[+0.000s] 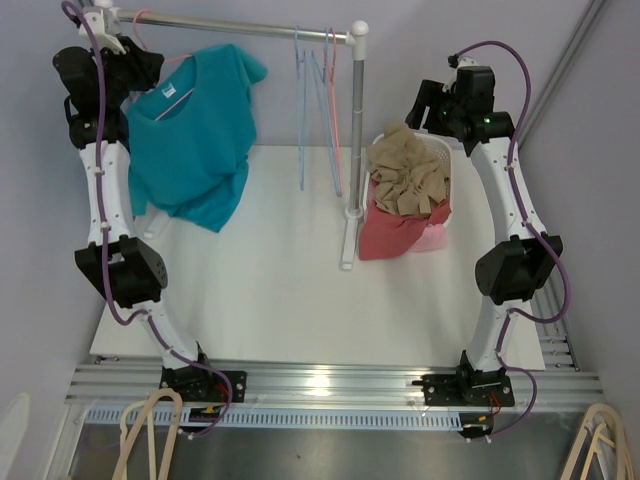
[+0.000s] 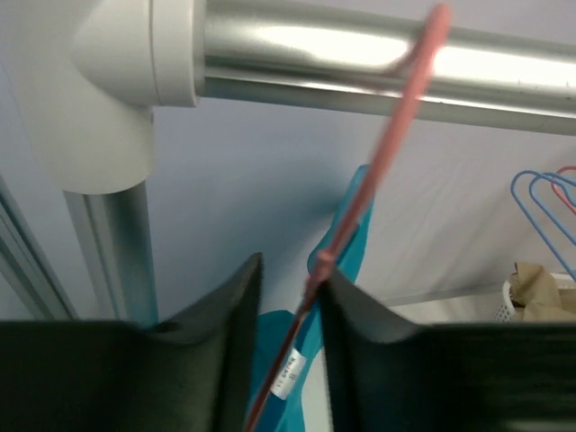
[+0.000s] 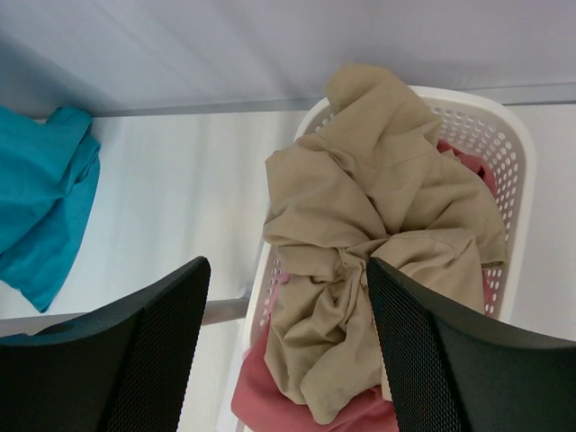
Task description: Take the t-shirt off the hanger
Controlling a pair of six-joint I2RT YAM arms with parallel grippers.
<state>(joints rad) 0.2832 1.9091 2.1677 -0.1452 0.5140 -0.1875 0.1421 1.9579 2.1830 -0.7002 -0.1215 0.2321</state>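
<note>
A teal t-shirt [image 1: 190, 130] hangs on a pink hanger [image 1: 170, 92] at the left end of the metal rail [image 1: 240, 28]. My left gripper [image 1: 150, 70] is up at the hanger's neck. In the left wrist view the hanger [image 2: 396, 117] hooks over the rail [image 2: 360, 54], and its neck runs down between my left gripper's [image 2: 288, 306] jaws, against the right finger. The jaws stand apart with a gap on the left. The t-shirt [image 2: 351, 234] shows behind. My right gripper [image 1: 425, 105] is open and empty above the basket.
A white laundry basket [image 1: 440, 150] at the right holds a beige garment [image 3: 378, 207] over a red one [image 3: 270, 405]. Empty blue and pink hangers [image 1: 315, 100] hang near the rack's right post [image 1: 356, 130]. Spare hangers [image 1: 150, 430] lie below the table's near edge.
</note>
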